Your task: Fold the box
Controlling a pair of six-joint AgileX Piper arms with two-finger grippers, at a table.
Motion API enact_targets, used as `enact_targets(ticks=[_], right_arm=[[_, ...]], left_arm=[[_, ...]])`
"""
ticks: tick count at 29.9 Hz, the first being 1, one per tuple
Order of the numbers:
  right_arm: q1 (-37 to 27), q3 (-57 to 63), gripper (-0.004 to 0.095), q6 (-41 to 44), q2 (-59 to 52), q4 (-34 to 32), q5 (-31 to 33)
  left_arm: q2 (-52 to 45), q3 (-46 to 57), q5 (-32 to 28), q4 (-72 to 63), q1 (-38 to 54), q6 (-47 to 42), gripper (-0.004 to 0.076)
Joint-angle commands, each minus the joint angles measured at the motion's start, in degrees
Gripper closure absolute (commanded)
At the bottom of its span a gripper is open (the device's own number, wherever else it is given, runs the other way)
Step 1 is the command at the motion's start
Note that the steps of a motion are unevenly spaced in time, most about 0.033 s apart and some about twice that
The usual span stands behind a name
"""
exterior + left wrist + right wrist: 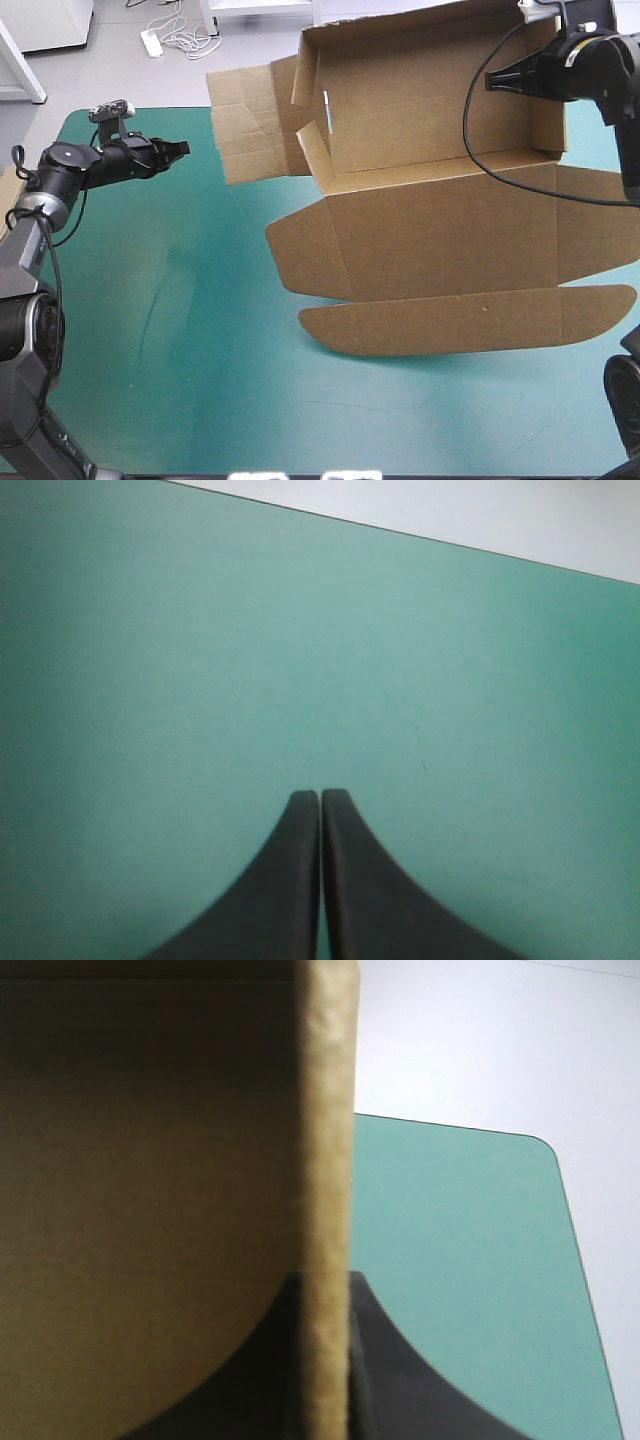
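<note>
Board edge pinched in the right gripper (322, 1278); the left gripper (180, 148) is empty and faces the box's (440, 230) loose end.

The right gripper's black fingers are all but together on a raised wall near the box's far right corner. The left gripper's fingers meet in a point over bare teal-green cover near the table's (180, 330) far left corner. The brown box lies at the far right of the table with its long axis along the far edge. Its tray overhangs that edge and the lid is flat toward the near edge. The unfolded left flaps (250, 120) lie ahead of the left gripper, well apart from it. That arm is the nearer one, so raising them likely falls to it.
</note>
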Motion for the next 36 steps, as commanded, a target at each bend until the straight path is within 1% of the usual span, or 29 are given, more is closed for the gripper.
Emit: enact_targets(ticks=[1,5,8,9,10,12,13,14,16,19,21,28,36], right_arm=[[-0.3,-3.1,0.0927,-0.4,-3.5,5.4,-0.1],[-0.3,-4.3,0.0927,-1.1,-5.1,7.8,-0.1],[-0.3,-4.3,0.0927,-1.1,-5.6,9.6,-0.1],[-0.3,-4.3,0.0927,-1.2,-5.6,10.5,-0.1],[-0.3,-4.3,0.0927,-1.6,-5.6,11.7,-0.1],[-0.3,-4.1,0.0927,-2.2,-5.5,13.3,-0.1],[-0.3,-4.1,0.0927,-2.1,-5.3,14.0,-0.1],[-0.3,-4.1,0.0927,-2.1,-5.0,14.6,-0.1],[-0.3,-4.0,0.0927,-2.1,-4.4,15.7,-0.1],[-0.3,-3.8,0.0927,-2.1,-3.2,15.9,-0.1],[-0.3,-3.7,0.0927,-2.1,-2.0,15.9,-0.1],[-0.3,-3.7,0.0927,-1.9,1.9,15.9,-0.1],[-0.3,-3.8,0.0925,-1.0,5.2,16.1,-1.7]], left_arm=[[-1.2,-1.6,-1.3,-8.2,0.1,2.6,0.0732],[0.3,-1.6,-0.5,-15.4,0.1,7.8,0.0733],[0.7,-1.6,4.8,-25.6,0.1,14.7,0.0733],[1.0,-1.6,7.5,-29.0,0.1,17.0,0.0733],[1.0,-1.6,11.7,-34.4,0.1,20.5,0.0733],[1.0,-1.6,17.3,-40.6,0.1,24.4,0.0733],[1.0,-1.6,21.7,-45.2,0.1,26.0,0.0733],[1.0,-1.8,24.8,-47.8,0.1,27.6,0.0733],[1.0,-2.9,31.4,-50.1,0.1,28.4,0.0733],[1.0,-5.3,37.9,-49.4,0.1,26.8,0.0733],[0.3,-6.1,37.8,-47.9,0.0,24.6,0.0733],[-4.6,-6.4,37.8,-42.4,-0.1,23.5,0.0733],[-10.3,-6.4,37.8,-39.0,-2.2,21.2,0.0733]])
